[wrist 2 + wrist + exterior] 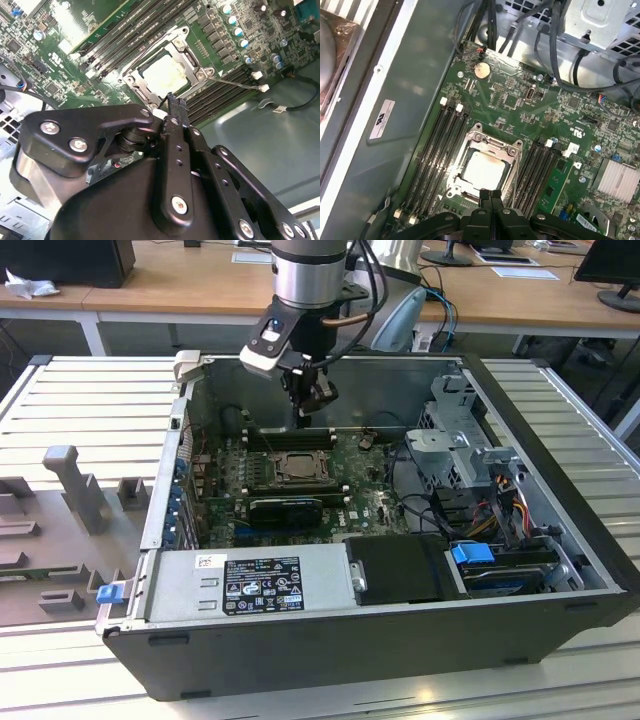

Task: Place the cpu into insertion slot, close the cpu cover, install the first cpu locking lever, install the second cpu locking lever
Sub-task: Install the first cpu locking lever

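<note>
Cpu (482, 169): seated in insertion slot (272, 478), mid motherboard (520, 100), between memory slots (437, 150); cpu cover (492, 145) lies flat around it. Jaws: together, empty, just above the slot's edge. Hazard: a misaimed descent may strike cover or board components, since the tips hide the contact point.

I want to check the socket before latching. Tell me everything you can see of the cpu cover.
The cpu cover is a thin silver-grey metal frame with a large square window. It lies flat, closed down around the pale cpu, whose top shows through the window. In the exterior view the end effector hangs above it, apart.
</note>
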